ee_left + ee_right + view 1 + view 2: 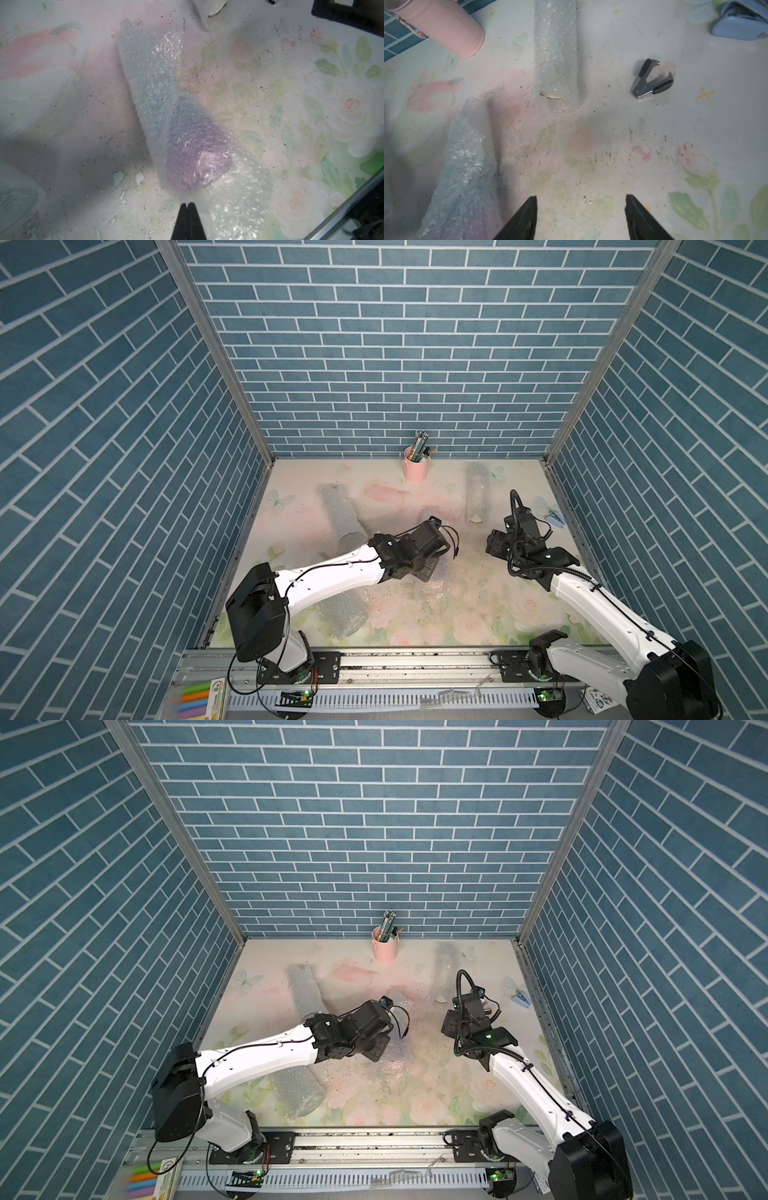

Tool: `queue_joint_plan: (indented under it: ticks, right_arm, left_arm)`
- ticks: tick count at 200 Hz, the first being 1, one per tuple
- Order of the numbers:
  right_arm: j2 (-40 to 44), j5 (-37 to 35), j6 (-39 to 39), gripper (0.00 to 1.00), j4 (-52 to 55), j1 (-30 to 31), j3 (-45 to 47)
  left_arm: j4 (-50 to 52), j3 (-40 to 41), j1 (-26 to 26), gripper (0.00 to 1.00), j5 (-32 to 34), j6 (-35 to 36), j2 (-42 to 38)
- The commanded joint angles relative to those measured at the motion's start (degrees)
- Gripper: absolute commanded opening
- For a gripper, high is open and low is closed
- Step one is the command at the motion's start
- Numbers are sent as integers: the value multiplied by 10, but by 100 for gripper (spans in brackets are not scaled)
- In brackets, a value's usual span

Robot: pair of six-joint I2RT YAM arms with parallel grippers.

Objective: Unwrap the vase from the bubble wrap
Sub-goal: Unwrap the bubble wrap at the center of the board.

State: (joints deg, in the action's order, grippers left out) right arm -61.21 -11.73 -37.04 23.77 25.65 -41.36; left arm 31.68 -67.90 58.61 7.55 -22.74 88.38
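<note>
A crinkled sheet of bubble wrap (158, 83) lies partly unrolled on the floral table mat, and a bluish and purple tint shows through it. My left gripper (188, 204) is shut on its near edge, where the plastic gathers at the black fingertips. The same wrap (434, 593) lies just in front of the left wrist in both top views. My right gripper (580, 199) hangs open over bare mat, to the right of that wrap (467, 166) and apart from it. No vase shows plainly; it stays hidden.
Three more bubble wrap rolls lie about: back left (340, 514), front left under the left arm (340, 614), and back right (477, 493) with a cream rim (550, 96) at its end. A pink pen cup (415, 468), staple remover (652, 81) and blue stapler (555, 519) stand near the walls.
</note>
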Motion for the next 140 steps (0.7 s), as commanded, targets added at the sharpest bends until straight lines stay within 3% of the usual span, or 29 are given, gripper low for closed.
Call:
queue_joint_plan:
  ticks: [1, 45, 78, 107, 119, 140]
  right_arm:
    - [-28, 2, 18, 68, -10, 29, -27]
    - [-83, 14, 11, 68, -34, 59, -51]
    - [-90, 17, -1, 68, -48, 61, -45]
    - [-76, 0, -23, 68, -51, 60, -22]
    - [-65, -11, -33, 68, -53, 57, -8]
    - [-36, -26, -52, 68, -48, 45, 15]
  left_arm:
    - [-40, 36, -23, 0, -30, -20, -25]
    - [-62, 101, -73, 0, -44, -29, -80]
    - [-42, 94, -77, 0, -39, -19, -91]
    - [-12, 62, -40, 49, -5, 4, -79]
    - [1, 43, -16, 56, 15, 13, -68]
    - [16, 11, 23, 60, 45, 18, -41]
